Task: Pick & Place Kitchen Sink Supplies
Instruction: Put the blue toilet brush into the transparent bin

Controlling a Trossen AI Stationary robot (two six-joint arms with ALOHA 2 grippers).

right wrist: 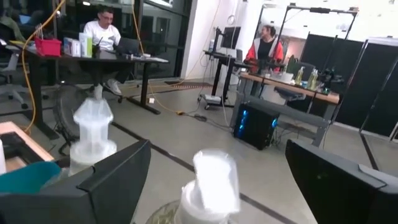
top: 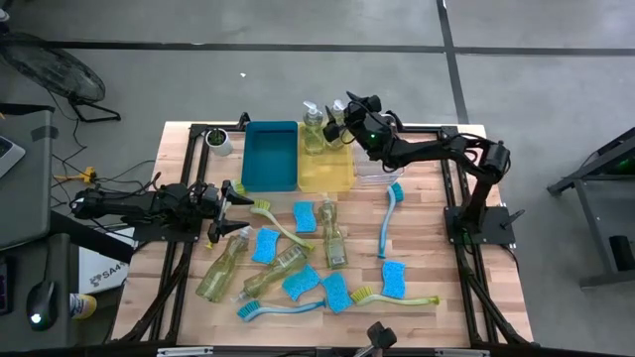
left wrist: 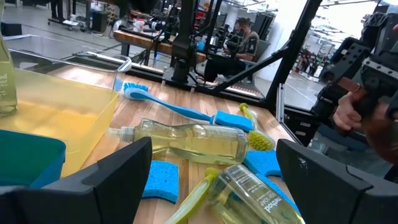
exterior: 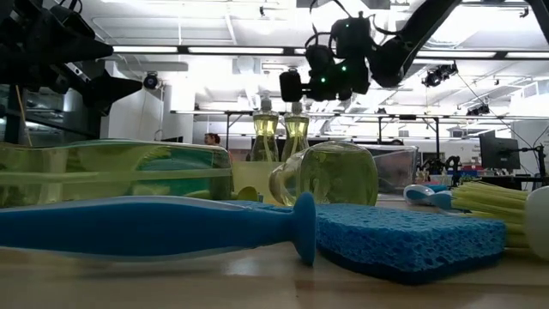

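Bare wood lies along the table's (top: 476, 297) right side and near-right corner, open to a reach from above. The middle is crowded: bottles (top: 334, 238), sponges (top: 305, 216) and brushes (top: 391, 220) lie close together, some touching, with only narrow gaps between. At the far edge the blue bin (top: 270, 156) and yellow bin (top: 327, 171) sit side by side; two upright bottles (top: 314, 129) seem to block the yellow bin's far-left part. A white plant pot (top: 218, 140) stands at the far-left corner.

Two pump bottles (top: 314, 127) stand upright in the yellow bin at upper centre, while three more bottles (top: 334, 236), blue sponges (top: 304, 216) and long brushes (top: 390, 219) lie scattered lower down.
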